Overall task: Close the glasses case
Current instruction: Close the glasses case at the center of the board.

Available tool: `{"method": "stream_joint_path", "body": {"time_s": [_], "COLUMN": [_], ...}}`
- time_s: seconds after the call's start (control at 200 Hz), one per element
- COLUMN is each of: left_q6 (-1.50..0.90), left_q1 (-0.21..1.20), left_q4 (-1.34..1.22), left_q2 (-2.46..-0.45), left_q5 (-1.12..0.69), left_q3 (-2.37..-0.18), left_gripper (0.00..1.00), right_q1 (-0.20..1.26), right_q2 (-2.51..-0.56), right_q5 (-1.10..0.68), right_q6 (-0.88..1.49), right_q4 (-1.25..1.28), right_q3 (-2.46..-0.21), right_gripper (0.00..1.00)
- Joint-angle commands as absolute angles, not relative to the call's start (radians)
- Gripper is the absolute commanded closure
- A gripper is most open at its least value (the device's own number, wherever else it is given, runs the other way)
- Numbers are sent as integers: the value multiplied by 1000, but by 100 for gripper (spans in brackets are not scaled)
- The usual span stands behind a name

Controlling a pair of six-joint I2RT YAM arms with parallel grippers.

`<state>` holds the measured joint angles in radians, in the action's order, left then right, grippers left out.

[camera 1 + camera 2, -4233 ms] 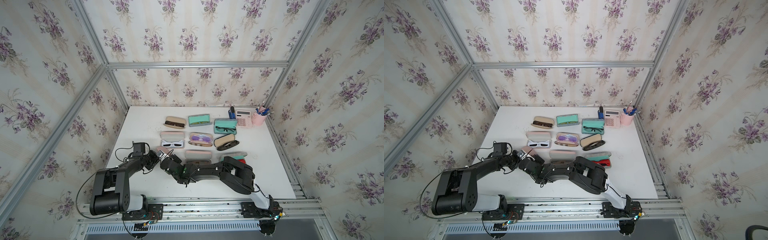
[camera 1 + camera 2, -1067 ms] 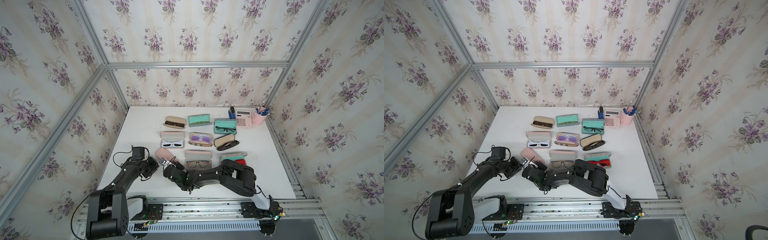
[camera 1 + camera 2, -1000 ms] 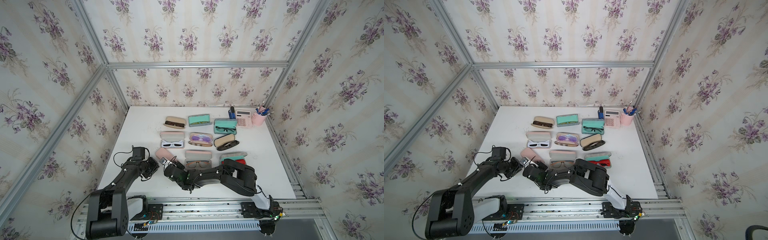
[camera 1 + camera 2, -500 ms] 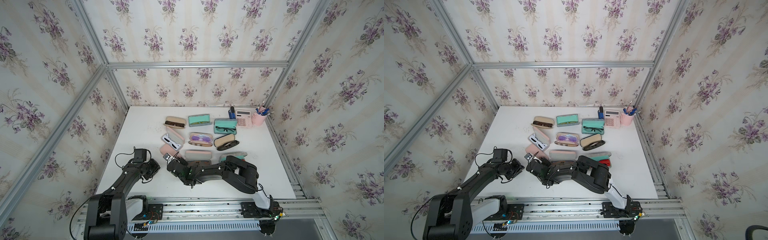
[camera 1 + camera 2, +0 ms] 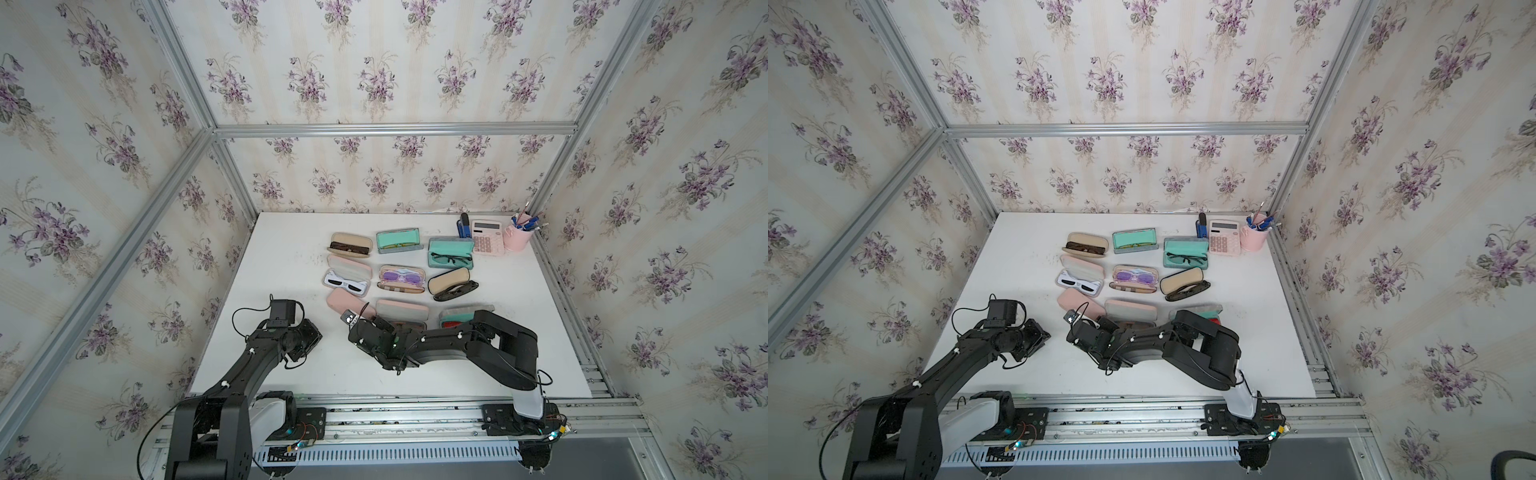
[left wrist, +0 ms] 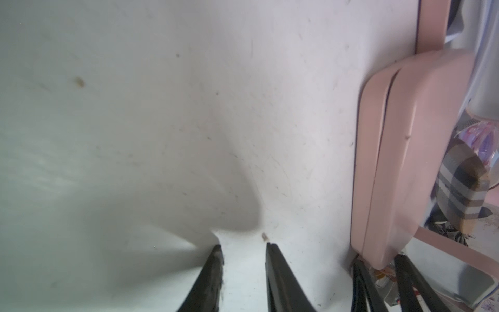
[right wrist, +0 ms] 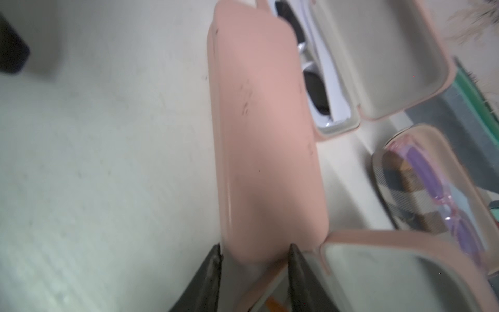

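Looking down at a white table (image 5: 291,249) boxed in by purple-flower wallpaper (image 5: 374,75). Seeing the pink glasses case (image 5: 345,300) lying shut at the front-left of the bunch, just beside the open case (image 5: 349,266) holding white sunglasses (image 5: 346,285). Catching the right gripper (image 7: 255,250) sitting at its near end, fingers spread apart. Spotting the left gripper (image 6: 243,247) over bare table, fingers parted, gripping nothing.

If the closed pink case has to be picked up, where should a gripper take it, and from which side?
Grip the closed pink case across its narrow width at the rounded near end, coming from the robot's side along its length. It lies flat, and the open white-sunglasses case crowds one long side; the right gripper straddles that near end.
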<state>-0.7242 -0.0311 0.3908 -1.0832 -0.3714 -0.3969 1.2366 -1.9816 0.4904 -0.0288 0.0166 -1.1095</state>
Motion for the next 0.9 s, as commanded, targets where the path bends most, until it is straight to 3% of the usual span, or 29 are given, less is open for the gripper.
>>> {"method": "stream_joint_path", "body": {"time_s": [0.0,0.13,0.215,0.375,0.535,0.714,0.894], "left_q6": [-736,-744,-756,-796,-845,-926,-965], "left_q1": [0,48,70,149,299,537,650], "left_q4": [414,466,505,543,511,465,376], "left_q2": [-1041,-938,-853,-746,-760,-835,-1016], "left_q5": [-364,-363,-334,-322,-274,-125,-76], "left_q3": [-395,-397,-396,-394,-401,-435,-480], "left_gripper": [59,35,30,29,29,30,34], "right_q1": [1236,1235,1235,1231,1205,1126,1021], "right_q2": [-1926,-1822,-1767,-1678,-1567,-1416,-1327], "right_q5": [371,282,230,163,128,115,86], "right_q6": [-17,0,13,46,93,156,205], "right_q4": [-76,-26,-14,-6,-42,-118,-173], "right_q3": [-1091,-1045,-1031,-1015,-1007,-979,-925], "right_gripper": [59,57,57,56,55,54,54]}}
